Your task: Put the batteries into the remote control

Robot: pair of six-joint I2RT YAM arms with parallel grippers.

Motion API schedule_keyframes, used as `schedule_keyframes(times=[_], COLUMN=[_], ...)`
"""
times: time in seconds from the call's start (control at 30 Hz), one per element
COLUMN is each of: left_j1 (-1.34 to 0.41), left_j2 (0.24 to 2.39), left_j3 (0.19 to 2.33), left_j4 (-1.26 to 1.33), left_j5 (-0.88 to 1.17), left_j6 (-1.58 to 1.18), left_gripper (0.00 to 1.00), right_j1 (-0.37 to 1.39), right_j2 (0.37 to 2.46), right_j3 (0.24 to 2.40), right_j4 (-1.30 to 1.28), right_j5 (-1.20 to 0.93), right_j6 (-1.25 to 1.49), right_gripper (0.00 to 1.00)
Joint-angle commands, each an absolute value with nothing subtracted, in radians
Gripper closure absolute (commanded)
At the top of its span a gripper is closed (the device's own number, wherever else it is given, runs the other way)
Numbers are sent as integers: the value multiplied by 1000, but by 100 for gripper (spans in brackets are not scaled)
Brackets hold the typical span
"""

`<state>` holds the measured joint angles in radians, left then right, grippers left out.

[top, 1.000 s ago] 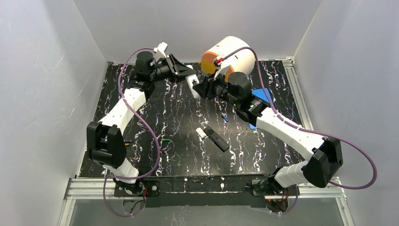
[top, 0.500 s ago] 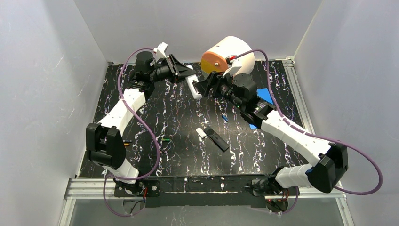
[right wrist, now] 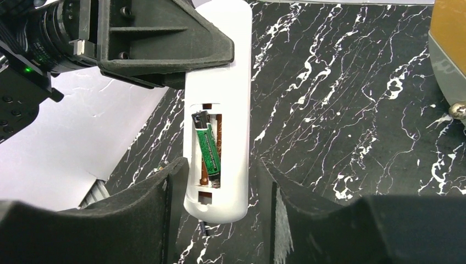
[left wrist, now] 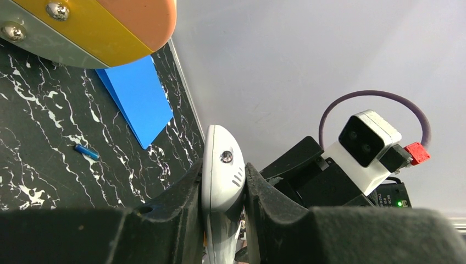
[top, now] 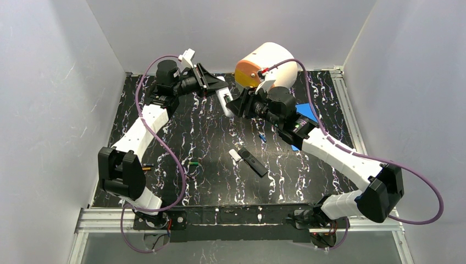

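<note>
The left jaws pinch the remote (right wrist: 220, 137); the right jaws stand spread either side of its end. One green cell (right wrist: 207, 149) lies askew in the bay; the second slot looks empty, and a blue cell (left wrist: 87, 152) lies on the surface.

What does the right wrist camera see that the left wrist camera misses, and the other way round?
Only right wrist: the open compartment of the white remote, with a green battery lying slanted inside. Only left wrist: a blue battery and a blue sheet lying loose. Both: the marbled table and the left gripper clamping the white remote.
</note>
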<state>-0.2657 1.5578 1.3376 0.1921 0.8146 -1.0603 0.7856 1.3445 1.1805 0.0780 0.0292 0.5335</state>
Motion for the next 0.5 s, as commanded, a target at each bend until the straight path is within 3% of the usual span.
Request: schedule_keyframes(times=[0.0,0.47], left_j1=[-270,-270], left_j2=[1496,1494], left_j3=[1338,1339], left_j4=[193,193], left_j5=[849,845], left_j6=[-1058,-1057], left_gripper=[100,100], right_j1=[782,782], right_j2=[1355,1378], right_j3=[1200,1207], right_j4=[89,82], right_j5=[27,41], right_j6=[533,560], right_gripper=[45,56])
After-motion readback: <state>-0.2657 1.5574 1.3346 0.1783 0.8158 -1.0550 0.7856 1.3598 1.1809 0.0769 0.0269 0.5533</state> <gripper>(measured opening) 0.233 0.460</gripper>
